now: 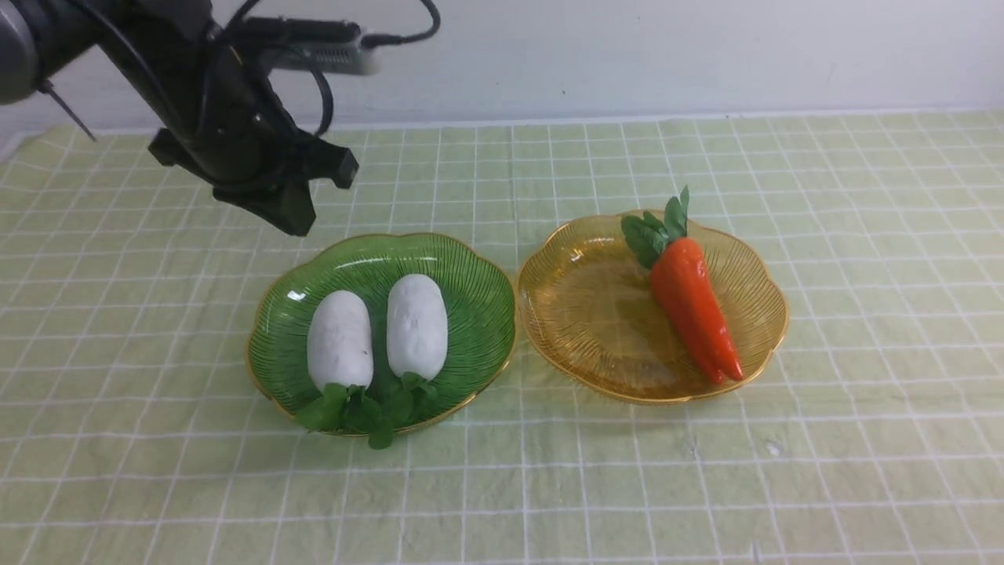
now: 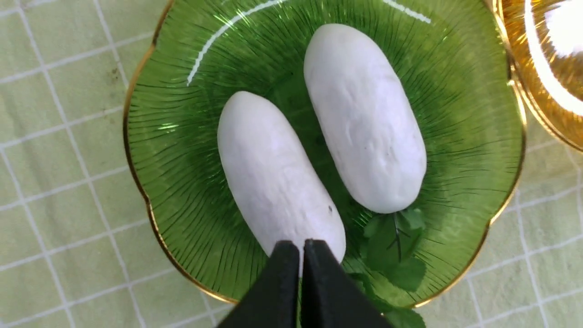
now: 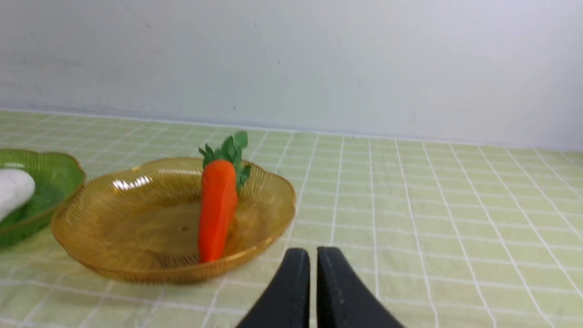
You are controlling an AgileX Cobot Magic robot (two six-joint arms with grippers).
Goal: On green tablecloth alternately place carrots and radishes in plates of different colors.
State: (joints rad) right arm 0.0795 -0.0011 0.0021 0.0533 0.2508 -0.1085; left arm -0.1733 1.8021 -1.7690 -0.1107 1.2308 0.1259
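Two white radishes [image 1: 340, 337] [image 1: 417, 323] lie side by side in the green plate [image 1: 478, 298], with their leaves over its near rim. An orange carrot [image 1: 690, 302] lies in the amber plate [image 1: 580, 314], leaves toward the wall; two tips show at its near end, so I cannot tell whether it is one carrot or two. My left gripper [image 1: 290, 216] hangs shut and empty high above the green plate. In the left wrist view that left gripper [image 2: 300, 246] points down over one radish [image 2: 273, 173]. My right gripper [image 3: 313, 253] is shut and empty, pointing nearly level, well above the table.
The green tablecloth [image 1: 863, 235] covers the whole table up to a white wall at the back. The two plates nearly touch each other in the middle. The right arm does not show in the front view.
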